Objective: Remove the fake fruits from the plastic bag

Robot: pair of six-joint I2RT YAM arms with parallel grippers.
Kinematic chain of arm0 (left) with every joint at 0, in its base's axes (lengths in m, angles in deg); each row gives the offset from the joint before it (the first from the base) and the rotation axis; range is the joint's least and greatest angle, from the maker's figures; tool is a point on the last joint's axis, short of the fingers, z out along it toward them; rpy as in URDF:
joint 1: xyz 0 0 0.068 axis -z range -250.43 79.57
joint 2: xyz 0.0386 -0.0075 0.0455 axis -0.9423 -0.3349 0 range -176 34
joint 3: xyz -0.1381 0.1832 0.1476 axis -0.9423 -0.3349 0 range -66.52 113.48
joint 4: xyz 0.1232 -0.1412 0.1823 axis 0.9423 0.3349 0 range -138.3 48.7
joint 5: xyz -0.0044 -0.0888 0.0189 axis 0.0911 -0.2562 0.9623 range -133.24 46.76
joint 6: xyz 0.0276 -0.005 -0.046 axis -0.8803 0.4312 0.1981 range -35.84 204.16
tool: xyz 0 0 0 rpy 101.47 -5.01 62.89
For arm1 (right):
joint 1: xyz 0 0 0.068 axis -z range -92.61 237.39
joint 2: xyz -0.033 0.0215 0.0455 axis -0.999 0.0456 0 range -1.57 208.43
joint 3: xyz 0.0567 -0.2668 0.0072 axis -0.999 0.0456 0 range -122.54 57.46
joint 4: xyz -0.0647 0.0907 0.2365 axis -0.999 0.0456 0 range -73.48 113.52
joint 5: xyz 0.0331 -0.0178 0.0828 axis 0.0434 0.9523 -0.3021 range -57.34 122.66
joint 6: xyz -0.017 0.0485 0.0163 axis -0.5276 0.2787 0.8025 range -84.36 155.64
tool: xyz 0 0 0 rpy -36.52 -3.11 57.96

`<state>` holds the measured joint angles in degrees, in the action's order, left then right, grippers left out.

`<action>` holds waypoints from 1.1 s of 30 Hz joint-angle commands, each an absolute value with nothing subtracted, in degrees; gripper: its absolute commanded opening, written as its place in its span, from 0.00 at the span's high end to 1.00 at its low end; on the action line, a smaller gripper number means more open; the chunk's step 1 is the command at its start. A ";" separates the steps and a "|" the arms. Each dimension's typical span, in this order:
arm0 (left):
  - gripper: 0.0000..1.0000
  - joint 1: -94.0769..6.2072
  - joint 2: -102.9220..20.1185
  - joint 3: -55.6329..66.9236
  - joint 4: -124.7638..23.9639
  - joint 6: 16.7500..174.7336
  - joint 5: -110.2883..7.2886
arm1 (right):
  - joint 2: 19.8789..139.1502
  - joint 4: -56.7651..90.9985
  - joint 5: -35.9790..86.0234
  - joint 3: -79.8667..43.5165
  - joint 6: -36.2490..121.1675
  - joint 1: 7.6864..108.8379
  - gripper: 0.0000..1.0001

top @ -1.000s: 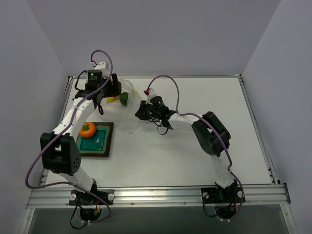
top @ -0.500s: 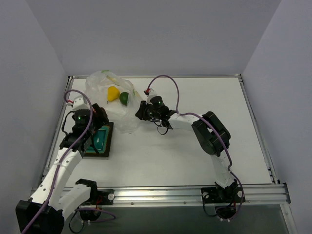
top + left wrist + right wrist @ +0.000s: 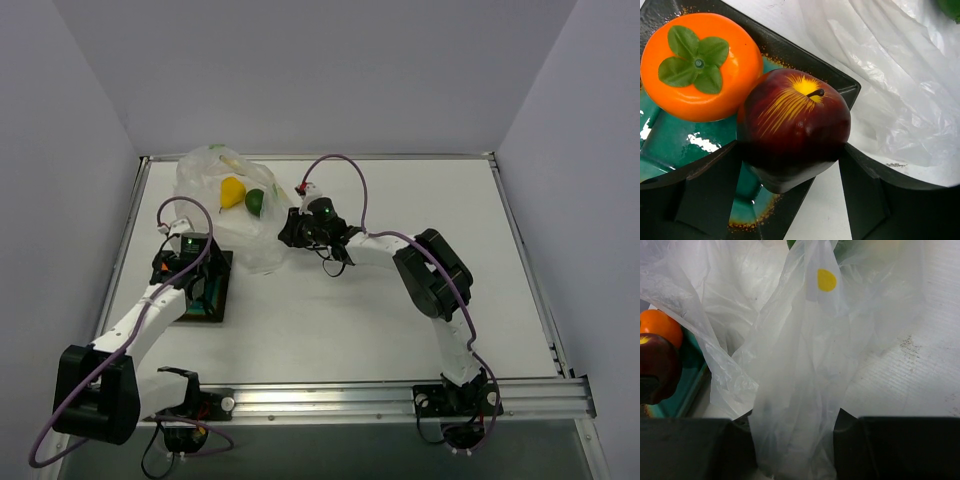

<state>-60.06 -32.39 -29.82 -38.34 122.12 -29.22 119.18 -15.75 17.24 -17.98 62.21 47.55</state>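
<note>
Now that my left arm has swung back from the far bag to the near-left part of the counter, my left hand hangs over the green tray. It is clamped on the dark red fruit, one finger pressed to each flank. That fruit was not over the tray a second ago, so I count it as the second piece out of the bag. It sits just beside the orange fruit, which lies in the tray, and the two look to be touching. Whether the red one already rests on the tray I cannot tell, as its underside is hidden. I judge that letting go is all that is left for this piece.

Farther out, just past the tray's corner, the plastic bag lies slumped on the counter. My right hand is pinched shut on a bunched fold of the bag at its right side, holding it in place.

At the far end, the yellow pear-shaped fruit and the green fruit show through the film side by side. Both are inside the bag, well apart from my left hand, so two pieces remain.
</note>
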 commanded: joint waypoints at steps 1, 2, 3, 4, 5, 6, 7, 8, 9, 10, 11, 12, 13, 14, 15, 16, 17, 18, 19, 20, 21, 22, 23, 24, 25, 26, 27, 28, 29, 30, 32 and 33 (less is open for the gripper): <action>0.31 -59.98 -31.92 -27.76 -40.74 122.83 -27.68 | 116.65 -16.44 16.93 -19.36 61.57 47.14 0.82; 0.23 -59.98 -31.74 -27.68 -40.65 122.75 -27.86 | 116.65 -16.44 16.84 -19.36 61.57 47.22 0.82; 0.21 -59.89 -31.74 -26.81 -39.69 122.66 -28.12 | 116.73 -16.44 16.93 -19.44 61.66 47.22 0.82; 0.19 -59.89 -31.82 -26.36 -38.99 122.48 -28.30 | 116.73 -16.44 16.93 -19.45 61.66 47.31 0.82; 0.17 -59.80 -31.91 -25.84 -38.46 122.48 -28.47 | 116.82 -16.44 16.93 -19.45 61.75 47.22 0.82; 0.14 -59.71 -32.00 -24.87 -37.41 122.40 -29.08 | 116.74 -16.44 16.93 -19.36 61.75 47.22 0.82; 0.13 -59.45 -31.83 -24.52 -37.05 122.48 -29.70 | 116.65 -16.44 16.93 -19.36 61.75 47.22 0.82; 0.12 -59.19 -31.56 -24.16 -36.70 122.48 -30.23 | 116.56 -16.44 16.84 -19.27 61.75 47.22 0.82; 0.11 -58.92 -30.95 -23.81 -36.17 122.40 -30.49 | 116.47 -16.44 17.02 -19.36 61.66 47.22 0.82; 0.11 -58.57 -30.51 -22.68 -35.56 122.31 -30.58 | 116.38 -16.44 17.11 -19.27 61.66 47.31 0.82; 0.11 -57.87 -30.25 -21.97 -34.94 122.22 -30.58 | 116.30 -16.44 17.11 -19.27 61.66 47.31 0.82; 0.17 -57.43 -29.55 -21.27 -34.15 121.87 -30.67 | 116.21 -16.44 17.11 -19.27 61.66 47.31 0.82; 0.20 -56.99 -29.28 -19.78 -33.97 121.69 -31.11 | 116.12 -16.44 17.11 -19.27 61.66 47.31 0.82; 0.22 -56.03 -29.02 -18.90 -33.80 121.34 -31.37 | 116.12 -16.44 17.11 -19.10 61.66 47.40 0.82; 0.24 -55.59 -29.19 -17.93 -33.36 120.73 -31.46 | 116.03 -16.44 17.11 -19.09 61.57 47.40 0.82; 0.28 -55.23 -29.54 -16.70 -33.01 120.38 -31.46 | 115.94 -16.44 17.11 -19.09 61.57 47.40 0.82; 0.30 -54.88 -30.06 -13.99 -32.83 120.03 -31.55 | 115.94 -16.44 17.11 -19.09 61.57 47.40 0.82; 0.31 -54.53 -31.63 -12.49 -32.74 119.24 -31.55 | 115.94 -16.44 17.11 -19.09 61.57 47.40 0.82; 0.32 -54.35 -32.61 -10.99 -32.74 118.88 -31.55 | 116.03 -16.44 17.02 -19.09 61.66 47.40 0.82; 0.32 -54.35 -33.83 -7.84 -32.65 118.27 -31.72 | 116.03 -16.52 17.11 -19.18 61.66 47.40 0.82; 0.33 -54.35 -36.72 -6.07 -32.74 117.65 -31.81 | 116.03 -16.53 17.02 -19.09 61.75 47.40 0.82; 0.33 -54.35 -38.40 -4.32 -32.65 116.95 -31.81 | 116.03 -16.53 17.02 -19.09 61.75 47.40 0.82; 0.33 -54.35 -40.42 -0.82 -32.48 116.42 -31.38 | 116.03 -16.61 17.02 -19.09 61.75 47.40 0.82; 0.33 -54.44 -44.18 0.96 -32.21 115.29 -31.11 | 116.03 -16.61 16.93 -19.01 61.84 47.40 0.82; 0.33 -54.44 -46.13 2.46 -32.30 114.84 -30.67 | 115.94 -16.61 17.02 -19.01 61.75 47.40 0.82; 0.33 -54.53 -48.07 3.86 -32.56 114.40 -30.41 | 115.94 -16.61 16.93 -19.01 61.75 47.40 0.82; 0.33 -54.79 -51.65 6.66 -32.65 114.05 -30.58 | 115.77 -16.61 17.02 -18.83 61.75 47.40 0.82; 0.33 -54.96 -53.08 7.91 -32.83 113.96 -30.93 | 115.77 -16.61 17.11 -18.83 61.75 47.40 0.82; 0.33 -55.23 -54.75 9.14 -32.91 114.04 -31.46 | 115.68 -16.61 17.19 -18.74 61.66 47.49 0.82; 0.33 -55.40 -57.55 11.33 -33.35 114.65 -32.68 | 115.68 -16.61 17.19 -18.74 61.75 47.57 0.82; 0.33 -55.93 -59.94 13.01 -34.14 115.62 -34.00 | 115.77 -16.70 17.11 -18.74 61.75 47.66 0.82; 0.35 -56.19 -62.04 13.71 -35.02 117.11 -34.71 | 115.77 -16.70 17.11 -18.83 61.75 47.66 0.82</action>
